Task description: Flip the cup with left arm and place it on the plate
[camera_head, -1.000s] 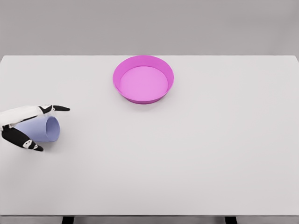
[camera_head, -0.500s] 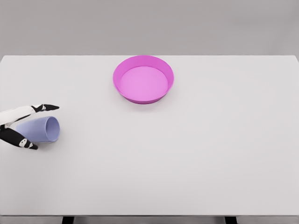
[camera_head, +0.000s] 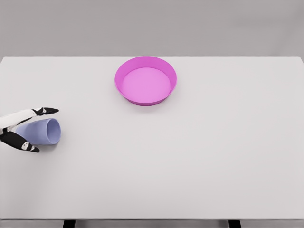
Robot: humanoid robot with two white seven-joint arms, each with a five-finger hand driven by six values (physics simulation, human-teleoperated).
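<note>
A pale lavender cup (camera_head: 46, 131) lies on its side near the table's left edge, its mouth facing right. My left hand (camera_head: 43, 130) reaches in from the left edge and straddles the cup. One finger (camera_head: 42, 111) stretches over the cup's far side and another finger (camera_head: 24, 146) lies along its near side. The fingers are spread and show no firm grip. The magenta plate (camera_head: 145, 99), a shallow round dish with a raised rim, stands at the back centre, far from the cup. My right arm does not show.
The white table (camera_head: 190, 166) fills the view, its front edge along the bottom of the picture. The cup lies close to the table's left edge.
My left hand has drawn back to the left, so its fingertips no longer reach past the cup's mouth. The cup has stayed roughly where it was.
</note>
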